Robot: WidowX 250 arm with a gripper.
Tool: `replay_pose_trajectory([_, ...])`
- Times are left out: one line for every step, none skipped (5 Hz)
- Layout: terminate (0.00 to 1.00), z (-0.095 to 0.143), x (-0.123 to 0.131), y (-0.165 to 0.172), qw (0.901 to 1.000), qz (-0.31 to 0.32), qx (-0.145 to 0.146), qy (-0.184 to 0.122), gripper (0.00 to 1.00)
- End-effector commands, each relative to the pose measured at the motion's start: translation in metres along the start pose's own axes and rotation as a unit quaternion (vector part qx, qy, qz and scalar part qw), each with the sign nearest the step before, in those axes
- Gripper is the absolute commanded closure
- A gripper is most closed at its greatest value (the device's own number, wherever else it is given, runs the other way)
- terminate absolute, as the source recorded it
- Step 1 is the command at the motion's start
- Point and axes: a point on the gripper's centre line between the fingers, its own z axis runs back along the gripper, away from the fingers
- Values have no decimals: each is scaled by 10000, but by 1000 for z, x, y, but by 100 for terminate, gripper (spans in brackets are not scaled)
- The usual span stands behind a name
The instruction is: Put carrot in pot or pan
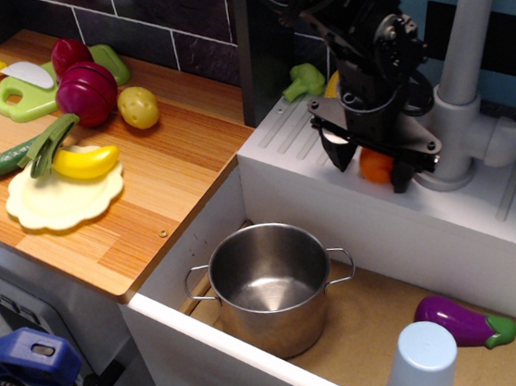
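The orange carrot [376, 166] lies on the white ribbed ledge [289, 134] behind the sink, mostly hidden by my gripper [371, 163]. The gripper points down over it, with one dark finger on each side of the carrot; the jaws are still open around it. The carrot still rests on the ledge. The steel pot [273, 326] stands upright and empty in the sink basin, below and to the left of the gripper, its two loop handles at the sides.
A grey faucet [466, 57] rises just right of the gripper. A purple eggplant [464, 320] and a pale blue cup [422, 361] lie in the basin right of the pot. A green vegetable [301, 81] sits on the ledge. A yellow potato [138, 107] and other toy food lie on the wooden counter.
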Motion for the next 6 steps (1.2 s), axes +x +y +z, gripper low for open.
replay_pose_trajectory([0,1,9,3,9999,-2,-61,-128,100])
replay_pose_trajectory([0,13,3,4,10000,47,23,21,100])
replay_pose_trajectory([0,33,-7,7,9994,70,241,252,100])
replay_pose_trajectory([0,48,-19,14,9975,45,422,565,100])
replay_pose_trajectory([0,53,-37,23,9946,139,326,980,100])
replay_pose_trajectory([0,62,-46,30,9907,286,203,1312,0])
